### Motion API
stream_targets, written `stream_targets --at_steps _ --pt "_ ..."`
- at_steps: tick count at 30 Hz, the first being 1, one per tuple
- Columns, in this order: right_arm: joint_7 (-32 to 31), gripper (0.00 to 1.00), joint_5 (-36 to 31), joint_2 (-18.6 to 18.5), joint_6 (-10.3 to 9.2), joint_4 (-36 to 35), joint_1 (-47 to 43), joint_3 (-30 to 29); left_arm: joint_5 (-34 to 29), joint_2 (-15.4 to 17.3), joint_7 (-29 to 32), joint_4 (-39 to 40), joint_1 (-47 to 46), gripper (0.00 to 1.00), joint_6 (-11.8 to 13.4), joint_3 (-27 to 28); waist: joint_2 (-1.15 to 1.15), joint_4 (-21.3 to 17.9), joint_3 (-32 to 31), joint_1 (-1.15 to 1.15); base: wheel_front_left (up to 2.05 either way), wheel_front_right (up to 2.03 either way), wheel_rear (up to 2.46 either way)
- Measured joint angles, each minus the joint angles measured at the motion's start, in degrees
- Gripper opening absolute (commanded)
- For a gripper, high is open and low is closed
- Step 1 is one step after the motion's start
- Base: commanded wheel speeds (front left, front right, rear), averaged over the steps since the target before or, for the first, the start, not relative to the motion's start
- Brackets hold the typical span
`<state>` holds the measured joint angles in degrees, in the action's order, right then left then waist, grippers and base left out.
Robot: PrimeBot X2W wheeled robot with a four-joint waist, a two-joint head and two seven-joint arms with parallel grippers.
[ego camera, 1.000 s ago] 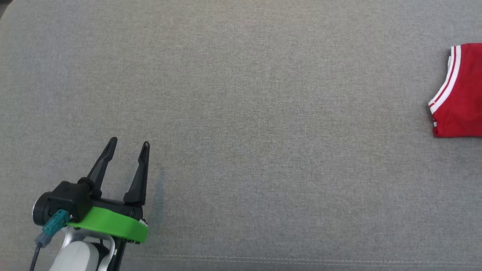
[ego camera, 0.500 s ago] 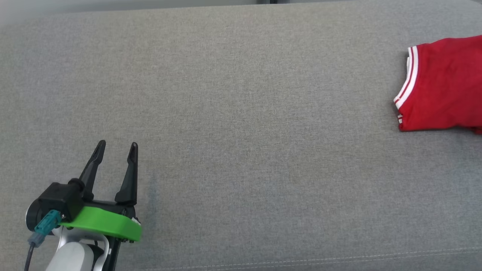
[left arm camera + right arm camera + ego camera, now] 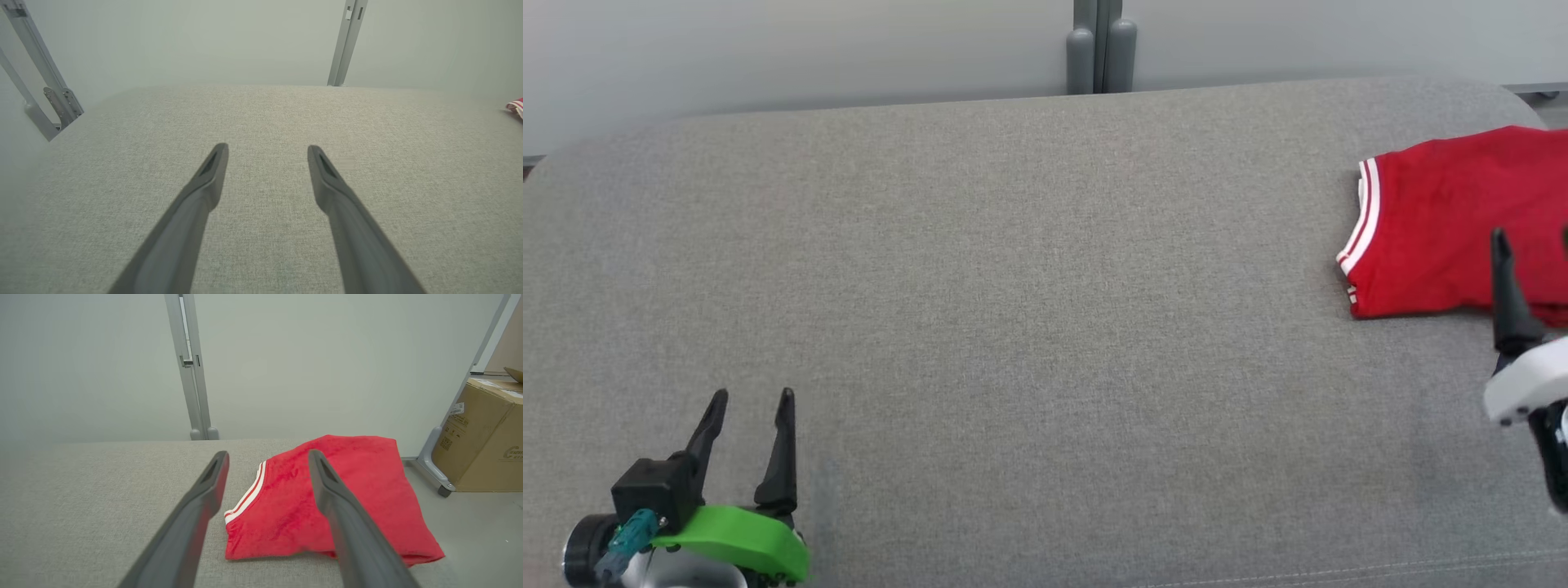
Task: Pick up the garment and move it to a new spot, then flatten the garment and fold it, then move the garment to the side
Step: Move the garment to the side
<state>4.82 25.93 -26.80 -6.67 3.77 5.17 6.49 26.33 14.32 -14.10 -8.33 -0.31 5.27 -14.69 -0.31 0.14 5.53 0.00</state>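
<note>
A wide grey padded surface (image 3: 1013, 286) is spread across the head view, and most of it is left bare. The garment (image 3: 1429, 229), a red jersey with white-and-red striped trim, is laid at the far right of it as a compact folded bundle; no lettering is exposed. The fold is judged finished and the garment already set to the side, so the closing step of the task appears to be in hand. Little more than keeping both arms clear of the cloth seems called for next. The left gripper (image 3: 752, 398) is held at the near left, well apart from the garment, with its jaws spread wide and nothing between them. The right gripper (image 3: 1533, 241) is held just near of the garment, likewise wide open and empty. In the right wrist view the bundle's full outline is shown, along with a cardboard box (image 3: 486, 437) on the floor beyond the surface's right end, which is cut off in the head view. In the left wrist view only a sliver of striped trim (image 3: 515, 107) is caught at the right edge.
</note>
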Motion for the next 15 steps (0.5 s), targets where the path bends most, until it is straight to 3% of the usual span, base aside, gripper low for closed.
stream_targets --at_steps 9,15 --pt "7.8 1.00 -5.4 6.7 -0.49 1.7 -11.0 2.4 -2.1 0.7 -0.1 -2.3 2.9 1.00 0.8 2.7 0.00 0.9 -2.0 0.00 0.00 0.00 0.00" --pt "8.3 1.00 -7.4 9.8 -0.52 3.3 -15.5 2.5 -2.6 0.5 -0.1 -2.9 4.5 1.00 0.8 3.3 0.00 1.5 -3.6 0.00 0.00 0.00 0.00"
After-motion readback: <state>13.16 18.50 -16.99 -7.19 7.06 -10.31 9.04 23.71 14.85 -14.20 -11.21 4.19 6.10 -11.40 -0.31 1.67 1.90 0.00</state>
